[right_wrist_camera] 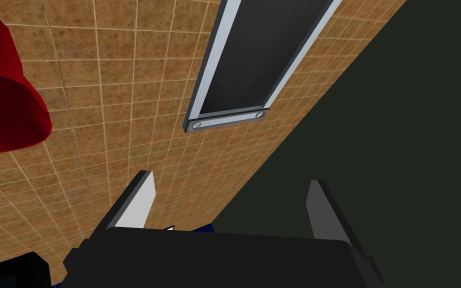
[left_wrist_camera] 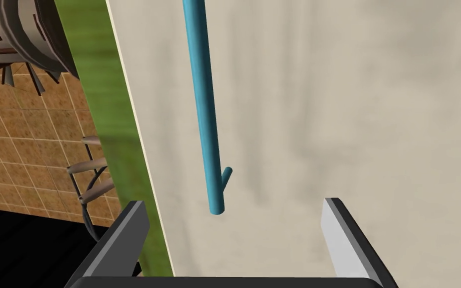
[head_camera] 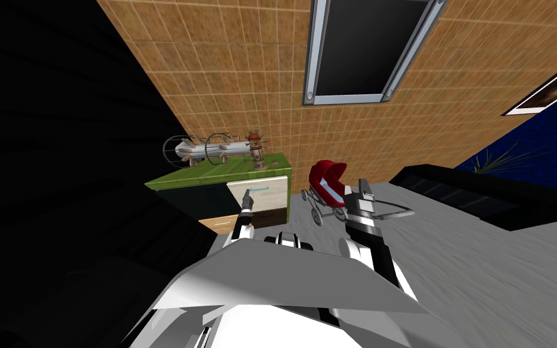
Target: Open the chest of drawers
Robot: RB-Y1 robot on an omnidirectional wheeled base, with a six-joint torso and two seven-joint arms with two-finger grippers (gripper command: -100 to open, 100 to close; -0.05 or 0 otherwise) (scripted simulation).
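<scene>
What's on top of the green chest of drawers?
Its green top holds a silvery rocket-like model in wire hoops and a brown tower with a red roof. Anything behind them is hidden.

The place is a lived-in room of a home. A low chest of drawers with a green top stands against a tan tiled wall that has a grey-framed window, and a red pram stands on the grey floor just beside it. Ornaments line the top's back edge, a caged model craft and a small tower figurine toward the right end, while a framed picture hangs on the tan tiled wall above a plant.
</scene>
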